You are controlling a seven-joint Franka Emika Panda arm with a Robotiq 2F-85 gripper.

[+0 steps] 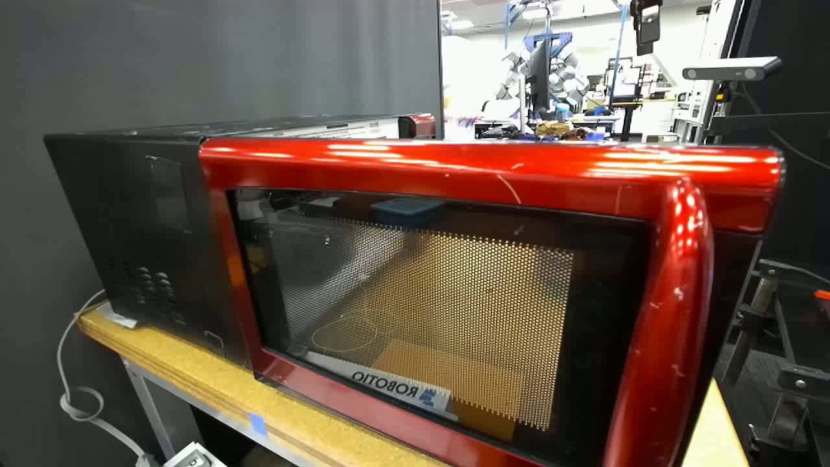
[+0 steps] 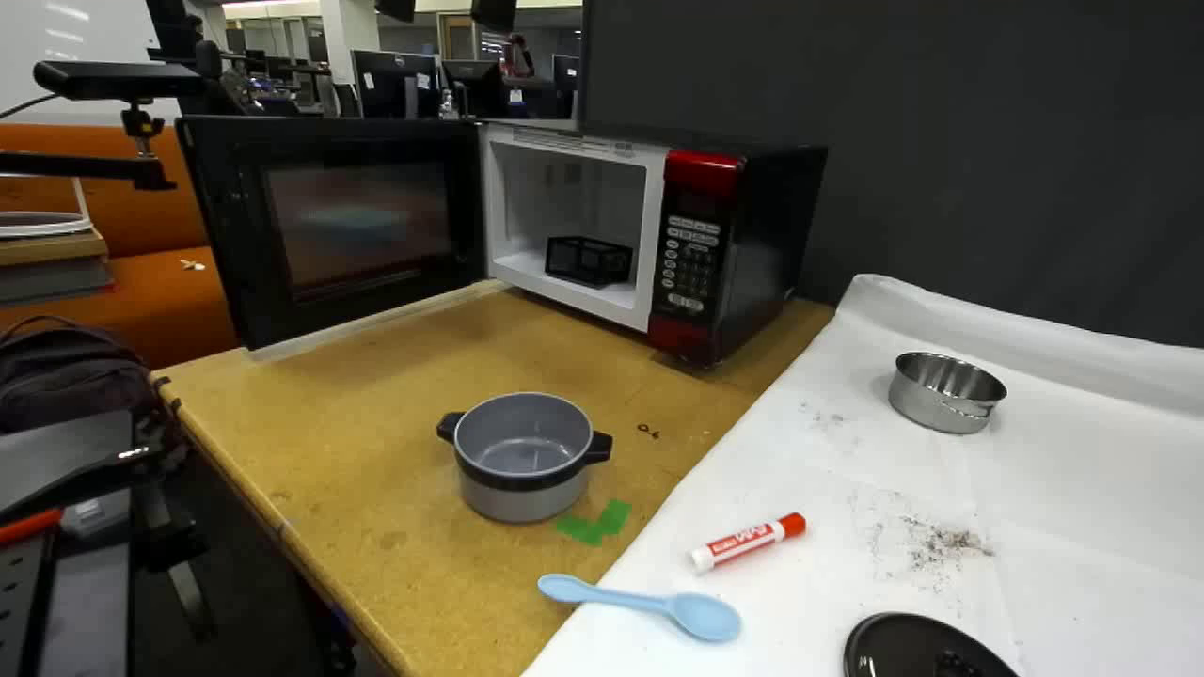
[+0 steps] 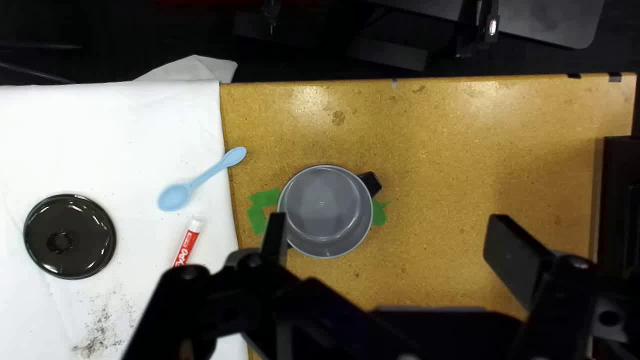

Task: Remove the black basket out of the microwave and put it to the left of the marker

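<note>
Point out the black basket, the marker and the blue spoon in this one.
Black basket (image 2: 589, 262), in an exterior view: its side wall.
Marker (image 2: 750, 543), in an exterior view: printed barrel.
Blue spoon (image 3: 202, 177), in the wrist view: handle.

Dark wall (image 2: 941, 141) — orange couch (image 2: 174, 324) — ceiling lights (image 1: 462, 24).

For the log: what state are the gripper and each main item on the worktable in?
Gripper: open, holding nothing
Microwave: open
Black basket: inside the microwave
Marker: capped, lying down
White sheet: marked with dark specks
Blue spoon: lying flat
Grey pot: upright, uncovered
Black lid: off the pot
Steel bowl: upright, uncovered
</note>
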